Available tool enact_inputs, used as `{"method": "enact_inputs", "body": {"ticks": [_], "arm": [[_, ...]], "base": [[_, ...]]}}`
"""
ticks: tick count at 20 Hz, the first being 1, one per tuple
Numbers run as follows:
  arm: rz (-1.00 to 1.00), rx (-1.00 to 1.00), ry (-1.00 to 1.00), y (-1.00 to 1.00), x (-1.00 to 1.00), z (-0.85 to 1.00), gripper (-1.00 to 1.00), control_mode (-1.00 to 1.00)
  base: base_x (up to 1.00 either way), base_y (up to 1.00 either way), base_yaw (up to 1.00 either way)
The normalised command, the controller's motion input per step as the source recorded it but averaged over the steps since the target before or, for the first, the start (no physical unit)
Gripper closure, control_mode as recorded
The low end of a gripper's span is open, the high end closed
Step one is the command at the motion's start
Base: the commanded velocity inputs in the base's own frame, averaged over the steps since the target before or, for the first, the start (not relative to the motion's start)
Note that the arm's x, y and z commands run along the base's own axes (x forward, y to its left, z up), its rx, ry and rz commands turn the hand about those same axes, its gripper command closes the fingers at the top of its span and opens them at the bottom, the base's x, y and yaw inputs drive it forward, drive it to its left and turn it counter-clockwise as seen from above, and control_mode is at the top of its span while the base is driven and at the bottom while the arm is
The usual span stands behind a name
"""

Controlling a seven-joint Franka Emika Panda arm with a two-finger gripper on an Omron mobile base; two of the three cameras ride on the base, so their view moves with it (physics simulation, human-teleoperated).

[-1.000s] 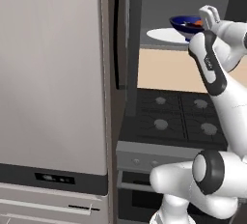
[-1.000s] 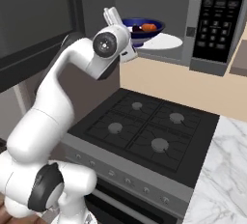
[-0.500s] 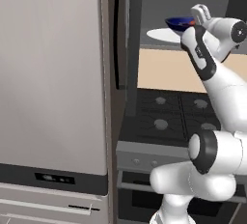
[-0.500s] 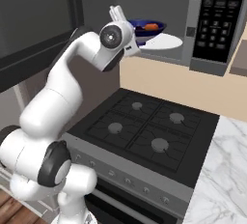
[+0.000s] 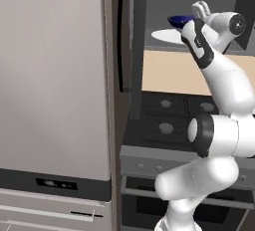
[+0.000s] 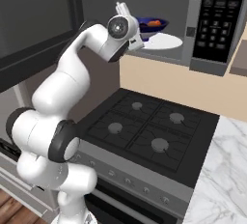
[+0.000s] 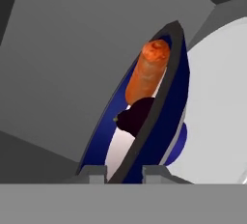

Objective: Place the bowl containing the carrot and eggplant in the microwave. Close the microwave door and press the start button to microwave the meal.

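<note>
The step in hand is the 1st one, getting the bowl into the microwave. The gripper has its 2 fingers clenched on the bowl's near rim, 1 inside and 1 outside, so the bowl is carried, seen edge-on from the hand. Inside it the carrot lies toward the far side, with the eggplant just nearer the fingers and touching it. Relative to the microwave, the bowl sits within the open cavity, above the near left part of the white turntable; whether its foot already rests on the turntable or hangs just over it cannot be told. The microwave door stands swung open at the microwave's left, and the stove lies below the microwave. My judgement is that the task is in its early part: the bowl is almost delivered, but door and start button are untouched. The next move calls for settling the bowl level and more centrally on the turntable, then releasing the rim and backing the arm straight out of the microwave without dragging the bowl or tipping the vegetables, so that the door has room to swing shut.
</note>
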Motion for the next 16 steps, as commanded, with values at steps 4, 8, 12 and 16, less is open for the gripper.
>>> {"method": "enact_inputs", "body": {"ticks": [4,8,12,16], "arm": [[0.0,0.0,0.0,-0.01,0.37,-0.02,-1.0,-1.0],[0.0,0.0,0.0,-0.15,0.17,0.0,-1.0,-1.0],[0.0,0.0,0.04,-0.35,-0.04,0.03,-1.0,-1.0],[0.02,0.0,0.01,-0.3,-0.69,0.04,-1.0,-1.0]], "base": [[0.0,0.0,0.0],[0.0,0.0,0.0],[0.0,0.0,0.0],[0.0,0.0,0.0]]}}
